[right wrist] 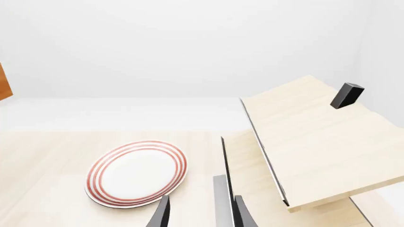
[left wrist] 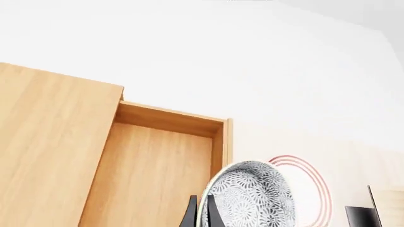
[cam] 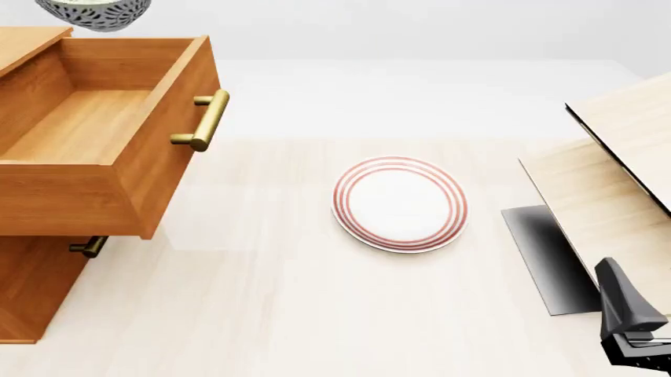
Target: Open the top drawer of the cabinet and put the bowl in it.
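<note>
The top drawer (cam: 94, 118) of the orange-brown cabinet (cam: 31, 290) stands pulled out and open, its brass handle (cam: 204, 118) facing the table. The speckled blue-grey bowl (cam: 94, 12) hangs in the air above the drawer's back part, cut off by the front view's top edge. In the left wrist view my left gripper (left wrist: 200, 211) is shut on the bowl's (left wrist: 252, 198) rim, above the open drawer (left wrist: 158, 165). The left arm is out of the front view. My right gripper (right wrist: 198, 213) is open and empty, low at the right (cam: 634, 330).
A flat white plate with red rings (cam: 398, 203) lies mid-table and also shows in the right wrist view (right wrist: 136, 172). Pale light-wood panels (cam: 618, 181) stand at the right with a small black block (right wrist: 347, 94) on them. The second drawer's handle (cam: 89, 247) shows below the open drawer.
</note>
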Action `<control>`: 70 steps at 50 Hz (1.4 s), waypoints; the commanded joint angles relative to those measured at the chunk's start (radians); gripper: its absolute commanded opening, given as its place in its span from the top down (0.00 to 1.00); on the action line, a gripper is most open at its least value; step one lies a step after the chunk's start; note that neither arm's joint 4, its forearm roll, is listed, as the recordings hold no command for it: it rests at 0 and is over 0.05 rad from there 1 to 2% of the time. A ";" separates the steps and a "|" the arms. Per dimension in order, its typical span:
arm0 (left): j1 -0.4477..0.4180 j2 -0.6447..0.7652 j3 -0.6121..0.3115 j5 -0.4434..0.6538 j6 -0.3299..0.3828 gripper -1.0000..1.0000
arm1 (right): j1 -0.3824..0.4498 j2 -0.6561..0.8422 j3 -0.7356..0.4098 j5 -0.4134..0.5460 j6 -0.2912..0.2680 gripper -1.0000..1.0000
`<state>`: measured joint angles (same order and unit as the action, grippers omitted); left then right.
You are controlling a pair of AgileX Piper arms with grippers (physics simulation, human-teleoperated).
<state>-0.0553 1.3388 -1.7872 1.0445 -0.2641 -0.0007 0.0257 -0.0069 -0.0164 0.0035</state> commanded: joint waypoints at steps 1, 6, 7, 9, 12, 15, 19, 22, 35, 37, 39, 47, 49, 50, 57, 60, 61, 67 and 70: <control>0.040 -0.040 0.065 -0.028 -0.011 1.00 | 0.000 -0.006 0.001 0.004 -0.001 0.00; 0.052 -0.053 0.091 -0.041 -0.022 1.00 | 0.000 -0.006 0.001 0.004 -0.001 0.00; 0.055 -0.057 0.098 -0.044 -0.021 1.00 | 0.000 -0.006 0.001 0.004 -0.001 0.00; 0.061 -0.062 0.113 -0.050 -0.024 1.00 | 0.000 -0.006 0.001 0.004 -0.001 0.00; 0.064 -0.069 0.134 -0.062 -0.030 1.00 | 0.000 -0.006 0.001 0.004 -0.001 0.00; 0.075 -0.078 0.154 -0.070 -0.036 1.00 | 0.000 -0.006 0.001 0.004 -0.001 0.00; 0.082 -0.080 0.158 -0.073 -0.037 1.00 | 0.000 -0.006 0.001 0.004 -0.001 0.00; 0.089 -0.081 0.172 -0.084 -0.041 1.00 | 0.000 -0.006 0.001 0.004 -0.001 0.00; 0.099 -0.073 0.233 -0.134 -0.055 1.00 | 0.000 -0.006 0.001 0.004 -0.001 0.00; 0.099 -0.070 0.239 -0.141 -0.058 1.00 | 0.000 -0.006 0.001 0.004 -0.001 0.00; 0.097 -0.065 0.249 -0.153 -0.063 1.00 | 0.000 -0.006 0.001 0.004 -0.001 0.00; 0.095 -0.046 0.281 -0.191 -0.073 1.00 | 0.000 -0.006 0.001 0.004 -0.001 0.00; 0.096 -0.040 0.291 -0.201 -0.074 1.00 | 0.000 -0.006 0.001 0.004 -0.001 0.00; 0.096 -0.038 0.292 -0.204 -0.076 1.00 | 0.000 -0.006 0.001 0.004 -0.001 0.00; 0.108 -0.023 0.289 -0.210 -0.072 1.00 | 0.000 -0.006 0.001 0.004 -0.001 0.00; 0.111 -0.023 0.294 -0.215 -0.076 1.00 | 0.000 -0.006 0.001 0.004 -0.001 0.00; 0.114 -0.023 0.295 -0.217 -0.076 1.00 | 0.000 -0.006 0.001 0.004 -0.001 0.00; 0.118 -0.018 0.325 -0.241 -0.083 1.00 | 0.000 -0.006 0.001 0.004 -0.001 0.00; 0.121 -0.017 0.337 -0.249 -0.082 1.00 | 0.000 -0.006 0.001 0.004 -0.001 0.00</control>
<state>0.0563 1.3176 -1.4790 0.8250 -0.3459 -0.0007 0.0257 -0.0069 -0.0164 0.0035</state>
